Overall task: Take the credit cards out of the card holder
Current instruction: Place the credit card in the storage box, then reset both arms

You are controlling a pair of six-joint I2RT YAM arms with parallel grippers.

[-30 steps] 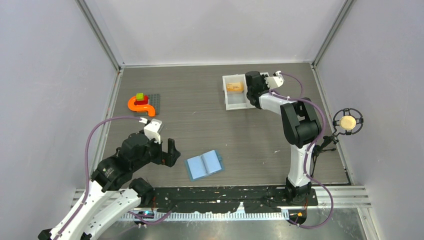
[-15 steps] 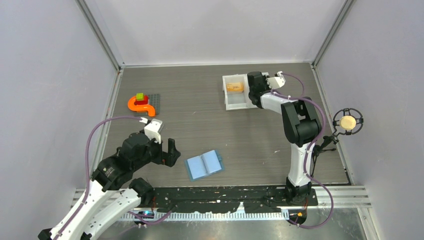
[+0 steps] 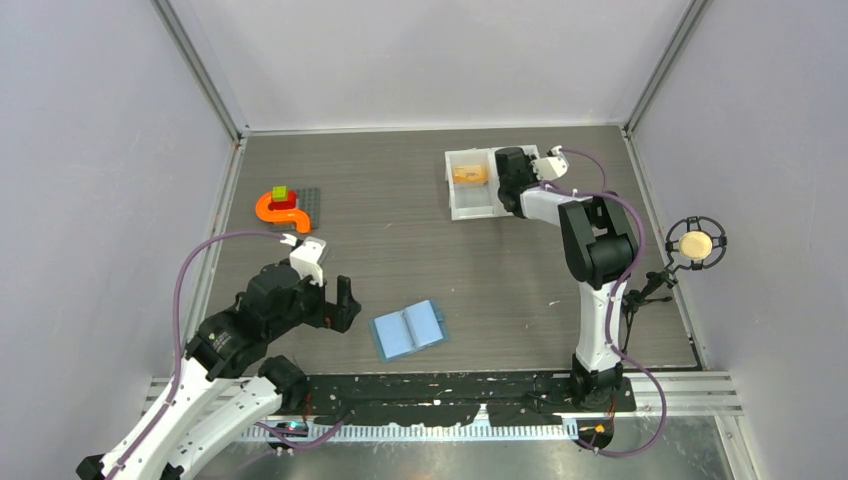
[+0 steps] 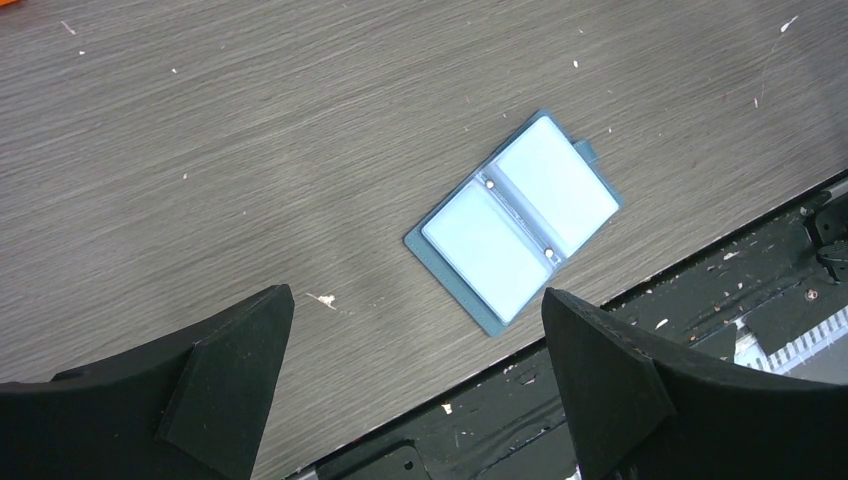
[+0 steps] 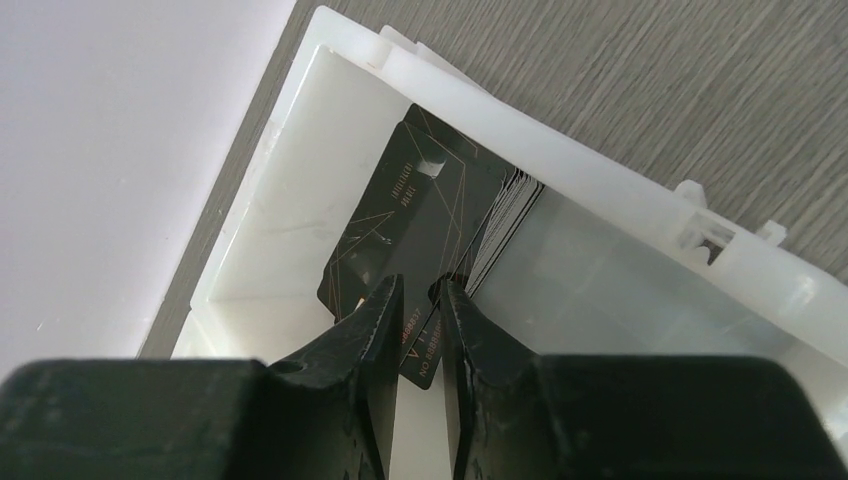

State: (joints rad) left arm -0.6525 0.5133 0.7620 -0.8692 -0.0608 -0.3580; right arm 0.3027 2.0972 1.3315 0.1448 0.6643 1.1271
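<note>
The light-blue card holder [image 3: 408, 329] lies open and flat on the table near the front edge; it also shows in the left wrist view [image 4: 513, 223], both pockets pale and bare. My left gripper [image 4: 415, 375] is open and empty, just left of the holder. My right gripper [image 5: 420, 295] reaches into the right compartment of the white tray [image 5: 600, 175]. Its jaws stand a narrow gap apart, with a dark black-brown credit card [image 5: 415, 215] between them, leaning by a few more dark cards [image 5: 510, 215]. An orange-yellow card [image 3: 469, 174] lies in the tray's left compartment.
An orange curved toy piece [image 3: 282, 211] with red and green blocks sits on a dark baseplate [image 3: 310, 197] at the left. Grey walls enclose the table on three sides. A black mounting strip [image 4: 700, 290] runs along the near edge.
My right arm has shifted slightly at the tray. The left arm and the card holder have not moved.
</note>
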